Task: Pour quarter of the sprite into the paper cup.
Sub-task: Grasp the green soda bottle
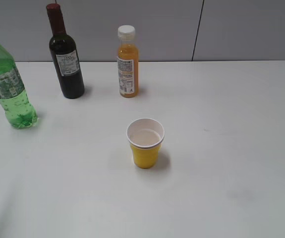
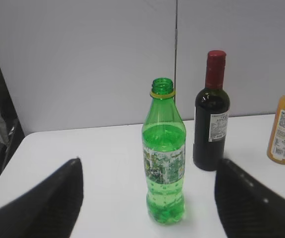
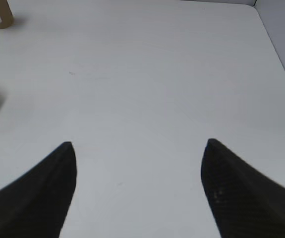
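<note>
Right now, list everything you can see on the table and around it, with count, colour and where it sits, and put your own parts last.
sprite bottle: one, translucent green, cap off, upright at the far left of the table.
wine bottle: one, dark glass with dark red top, upright at the back, right of the sprite bottle.
orange juice bottle: one, orange with white cap, upright at the back, right of the wine bottle.
paper cup: one, yellow with white inside, upright near the table's middle, apart from the bottles.
table: one, white, against a grey wall.
left hand: one, black fingers spread open, facing the sprite bottle, not touching it.
right hand: one, black fingers spread open over bare table, holding nothing.
</note>
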